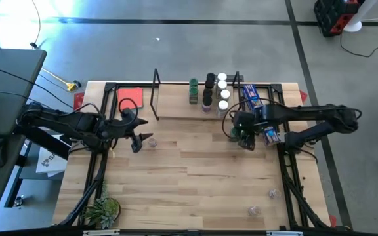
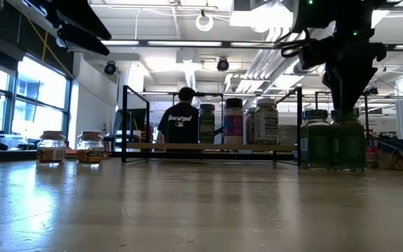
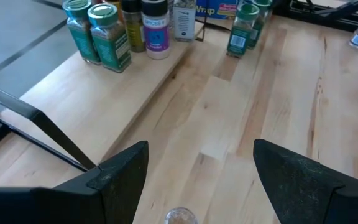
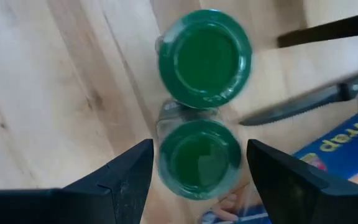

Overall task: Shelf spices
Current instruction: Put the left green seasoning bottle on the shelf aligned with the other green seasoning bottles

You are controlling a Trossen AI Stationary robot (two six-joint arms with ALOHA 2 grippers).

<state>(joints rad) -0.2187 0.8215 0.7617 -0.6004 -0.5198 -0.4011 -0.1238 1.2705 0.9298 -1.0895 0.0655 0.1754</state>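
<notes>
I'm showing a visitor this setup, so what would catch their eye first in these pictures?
Probably the right tool, open and poised straight above two green-lidded jars standing together on the table just off the shelf's right end. Next, the cluster of spice jars already standing on that light-wood shelf, and the left tool open near the shelf's left end.

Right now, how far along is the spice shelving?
Done: several jars already stand on the low light-wood shelf. In hand: the right gripper, fingers open, hangs over two green-lidded jars on the table beside the shelf, neither gripped. Left: those two, plus small clear jars near the open left gripper.
</notes>
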